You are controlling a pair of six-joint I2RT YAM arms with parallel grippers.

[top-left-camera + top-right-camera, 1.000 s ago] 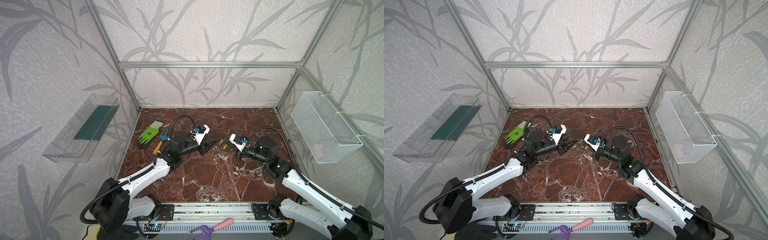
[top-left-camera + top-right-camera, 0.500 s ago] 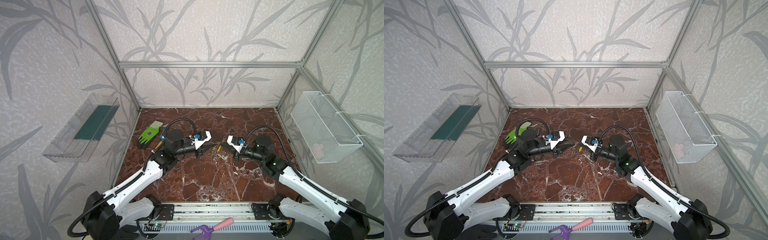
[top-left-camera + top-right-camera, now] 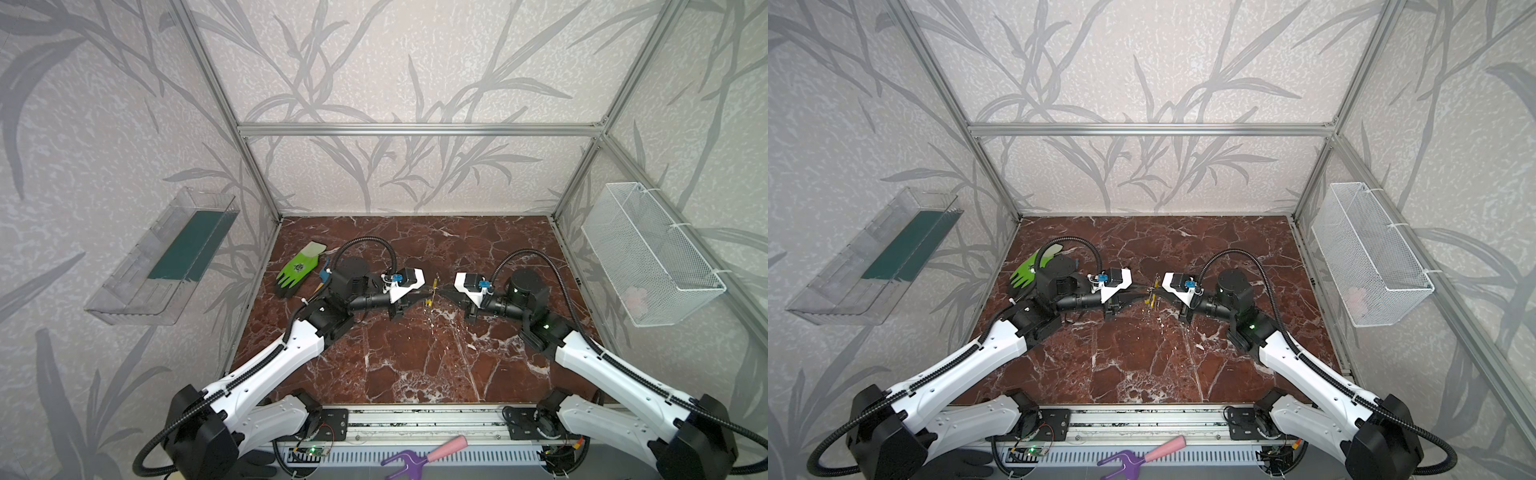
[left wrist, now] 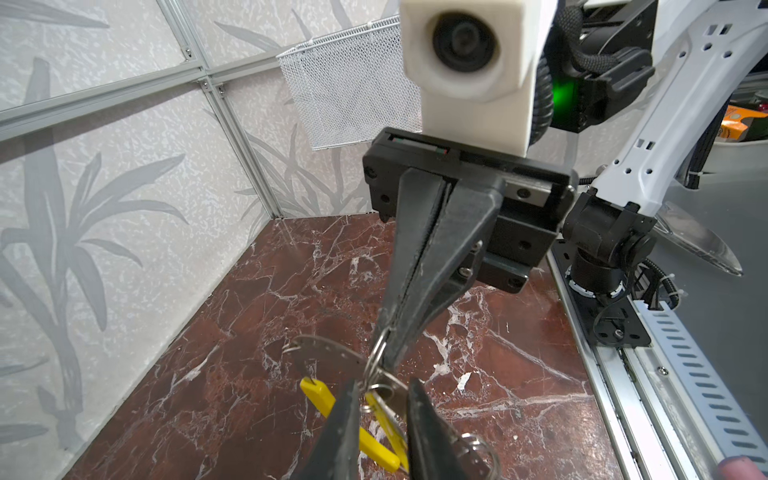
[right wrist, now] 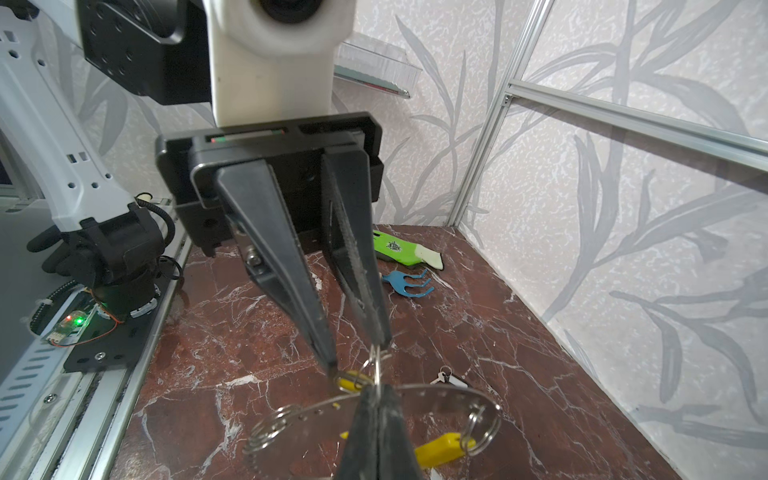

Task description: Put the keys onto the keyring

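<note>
Only the right wrist view showed the key with the black fob point(image 5: 451, 379) lying on the counter point(image 5: 232, 332), apart from the keyring point(image 5: 303, 415), which hung in mid-air. Both arms stretched inward, tip to tip. The right end effector point(image 5: 376, 392) was pressed together, pinching the keyring. The left end effector point(image 5: 355, 357) was narrowly spread astride a small split ring point(image 4: 384, 388).

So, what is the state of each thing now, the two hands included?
right hand: shut on the keyring.
keyring: held above the table.
left hand: jaws slightly apart at the keyring; grip unclear.
yellow tag: hanging under the keyring.
key with fob: lying on the table, apart from the keyring.
green glove: lying flat.
</note>
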